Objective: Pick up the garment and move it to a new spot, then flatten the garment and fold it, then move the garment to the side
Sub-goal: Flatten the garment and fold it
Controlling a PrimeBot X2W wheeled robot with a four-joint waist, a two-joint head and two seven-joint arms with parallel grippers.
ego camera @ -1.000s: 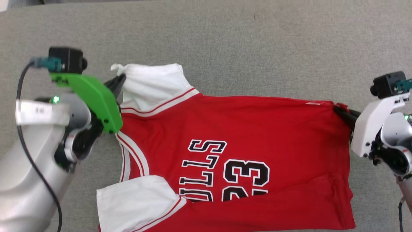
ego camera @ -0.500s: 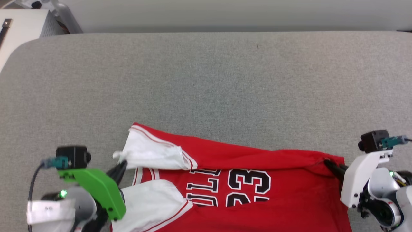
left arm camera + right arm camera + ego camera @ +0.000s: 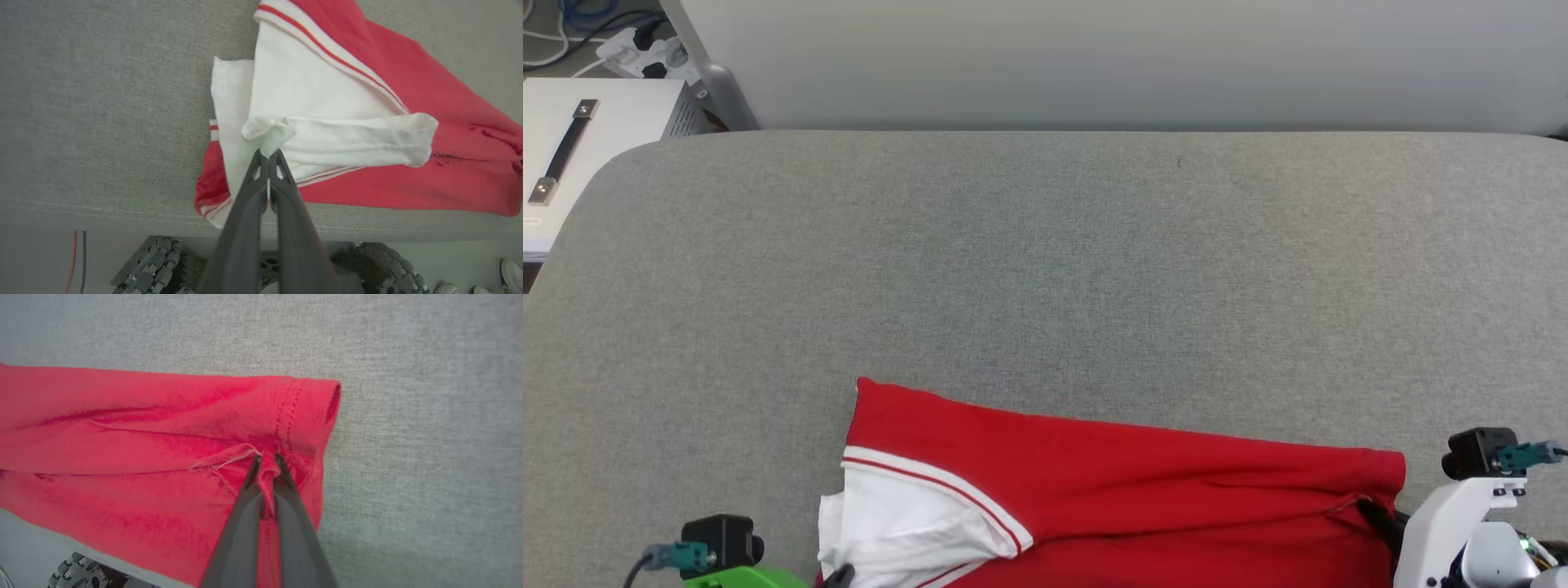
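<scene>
Wide grey fabric-covered table (image 3: 1045, 269) right across the head view, rounded at its far left corner; behind it a plain pale wall (image 3: 1094, 57); off the left end a white cabinet (image 3: 580, 171) with a dark handle, and beyond that a power strip (image 3: 637, 49) with cables. The garment (image 3: 1111, 482) lies along the near side of the table, plain red side up, with one white sleeve (image 3: 907, 523) and its red-and-white trim at the left end; its near side reaches the table's front edge (the left wrist view shows that best).

Left gripper (image 3: 268, 155): jaws pressed together on a bunched corner of the white sleeve, the cloth puckered at the tips. Right gripper (image 3: 267, 458): jaws closed as well, pinching a tuck of red fabric just inside the stitched hem at the garment's right end. Both sit low, at the near side of the table.

Against a second ago: then the shirt lay front up, the BULLS lettering and the 23 on show, with the two grippers holding its far edge; now that edge has been carried over toward the robot, the shirt is doubled on itself and the lettering is covered; both grips have held throughout. The camera has tipped up too, so the wall and cabinet have come into the picture and the garment sits lower in it.
</scene>
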